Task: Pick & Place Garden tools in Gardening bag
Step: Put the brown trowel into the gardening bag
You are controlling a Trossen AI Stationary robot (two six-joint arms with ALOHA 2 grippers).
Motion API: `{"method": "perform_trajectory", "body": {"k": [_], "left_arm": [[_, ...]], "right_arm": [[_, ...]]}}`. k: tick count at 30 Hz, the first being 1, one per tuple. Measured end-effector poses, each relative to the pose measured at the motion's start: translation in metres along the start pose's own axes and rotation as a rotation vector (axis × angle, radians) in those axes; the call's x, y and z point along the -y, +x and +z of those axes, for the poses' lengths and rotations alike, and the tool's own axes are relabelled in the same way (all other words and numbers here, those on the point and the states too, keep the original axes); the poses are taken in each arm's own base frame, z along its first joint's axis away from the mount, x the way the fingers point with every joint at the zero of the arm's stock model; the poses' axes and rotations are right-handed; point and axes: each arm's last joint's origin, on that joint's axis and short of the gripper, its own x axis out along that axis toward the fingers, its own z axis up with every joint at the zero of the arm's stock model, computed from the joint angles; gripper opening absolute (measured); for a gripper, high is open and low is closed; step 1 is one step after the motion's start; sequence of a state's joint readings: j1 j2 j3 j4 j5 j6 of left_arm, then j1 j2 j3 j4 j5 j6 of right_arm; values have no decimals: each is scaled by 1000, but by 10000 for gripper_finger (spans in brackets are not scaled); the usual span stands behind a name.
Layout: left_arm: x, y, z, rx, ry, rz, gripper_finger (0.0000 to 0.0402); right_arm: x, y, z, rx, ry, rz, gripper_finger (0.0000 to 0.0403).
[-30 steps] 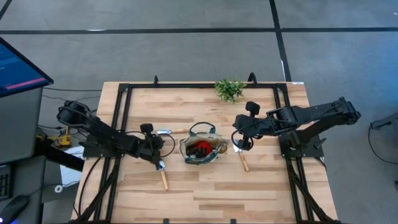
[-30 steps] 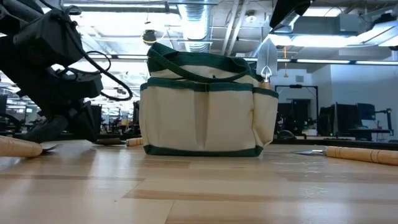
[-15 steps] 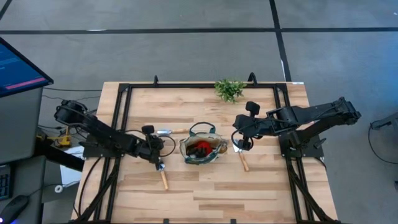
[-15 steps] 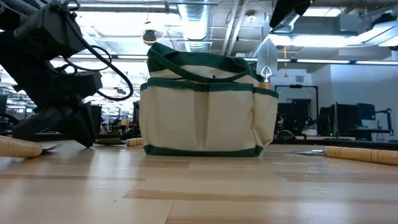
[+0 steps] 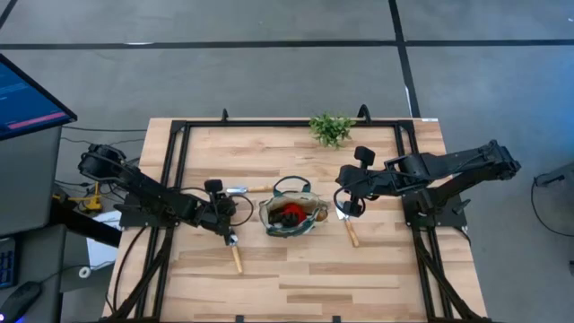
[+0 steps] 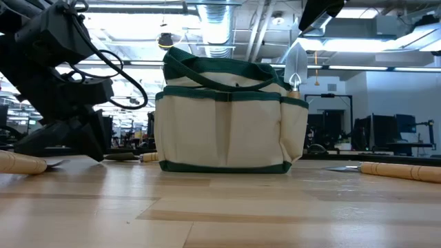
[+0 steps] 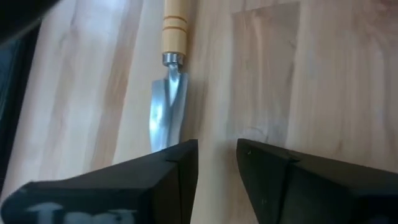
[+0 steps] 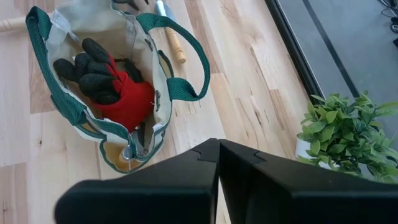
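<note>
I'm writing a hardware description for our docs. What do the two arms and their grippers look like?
Both arms are dark, near-black, jointed and slender. Black cables loop loosely along the left arm, plain also in the low view. The left gripper has two flat, matte black fingers with squared, blocky tips. The right gripper has the same angular black fingers. A round black knob tops the right arm at its wrist. No markings visible.

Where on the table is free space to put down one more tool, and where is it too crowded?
Free: the front strip of the table, below both trowels, and the back left corner beside the plant. Crowded: the middle row, where the left gripper, its trowel, the gardening bag and the right gripper sit.
</note>
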State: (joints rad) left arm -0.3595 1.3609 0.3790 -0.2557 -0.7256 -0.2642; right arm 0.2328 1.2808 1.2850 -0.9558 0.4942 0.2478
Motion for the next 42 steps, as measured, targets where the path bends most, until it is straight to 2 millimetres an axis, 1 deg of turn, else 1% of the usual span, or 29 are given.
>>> {"method": "perform_trajectory", "body": {"k": [10,16,20,24,28,42], "left_arm": [[-3,-1,3,30,64,109,102],[-7,3,4,17,-9,104,102],[-13,9,0,-12,-34,126,102],[-15,14,-5,-27,-71,88,102],[-14,18,-7,10,-117,70,102],[-12,18,-3,52,-155,13,102]], "right_arm": [[0,0,1,6,3,1,0],[0,0,1,9,4,2,0],[0,0,1,9,4,2,0],[0,0,1,9,2,2,0],[0,0,1,9,3,2,0],[0,0,1,10,3,2,0]]}}
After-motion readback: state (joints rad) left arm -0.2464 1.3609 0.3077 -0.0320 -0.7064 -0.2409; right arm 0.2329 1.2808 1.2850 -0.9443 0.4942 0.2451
